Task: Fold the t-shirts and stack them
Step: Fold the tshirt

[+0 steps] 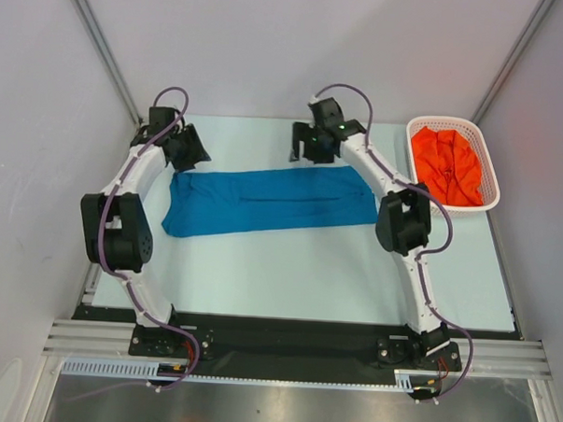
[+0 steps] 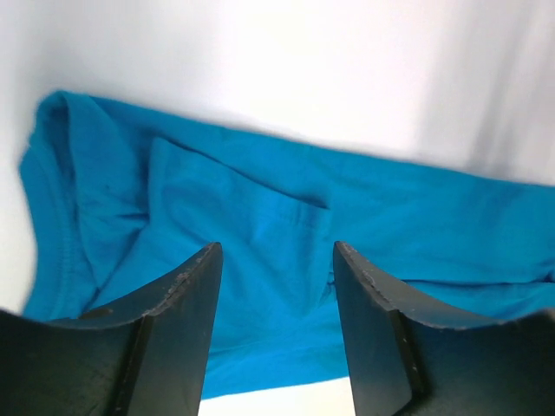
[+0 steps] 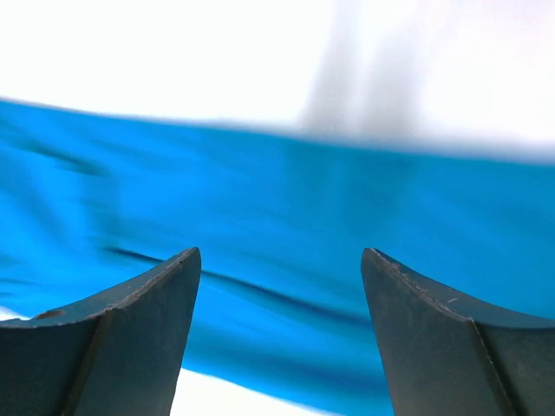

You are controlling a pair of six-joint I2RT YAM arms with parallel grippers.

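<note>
Pale blue desk top [image 1: 307, 278] carries the blue t-shirt [image 1: 263, 201], folded into a long soft band whose long axis runs left to right across the far half. At the far right corner a white lattice basket [image 1: 490, 162] holds the crumpled orange-red t-shirt [image 1: 445, 165], seen only from overhead. The 2 wrist views show wrinkles and a stitched seam, with the left gripper [image 2: 277, 247] part open and right gripper [image 3: 280, 253] spread wide, both empty above the blue cloth.

Blue shirt [image 1: 268, 201] – soft matt cloth, lightly creased. Orange shirt [image 1: 447, 167]: same cloth, crumpled. Basket [image 1: 444, 120]: white plastic lattice, slight sheen. Surface [image 1: 288, 277]: smooth, pale, matt. Fingers [image 2: 173, 338] – matt black, edges scuffed. Rail [image 1: 89, 338]: grooved bare metal.
</note>
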